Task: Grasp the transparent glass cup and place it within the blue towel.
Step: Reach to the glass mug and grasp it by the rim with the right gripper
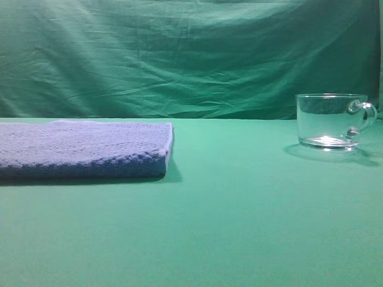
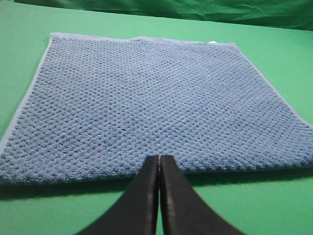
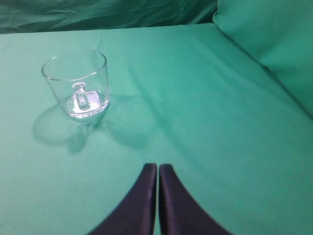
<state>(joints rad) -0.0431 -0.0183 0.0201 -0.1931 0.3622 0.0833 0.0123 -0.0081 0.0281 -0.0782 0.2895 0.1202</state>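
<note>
Still sitting at the start, apparently: nothing grasped, reach not yet begun. Right gripper [image 3: 157, 169] hanging with jaws pressed together, empty. Cup [image 3: 76, 84] standing upright ahead and to the left of it, well apart, handle facing the gripper. Left gripper [image 2: 159, 161] likewise pinched together, holding nothing, hovering just short of the near edge of the towel [image 2: 146, 103], which is spreading out ahead of it. Next move probably calling for parting the right jaws, swinging left and forward, then closing on the wall or handle. Cup looking clear, wide, short, thick-based, with a small looped handle; smooth glass, likely slippery. Towel looking thick, folded, rectangular, nubby weave, blue-lavender, lying flat on the smooth green cloth [image 1: 239, 209].
</note>
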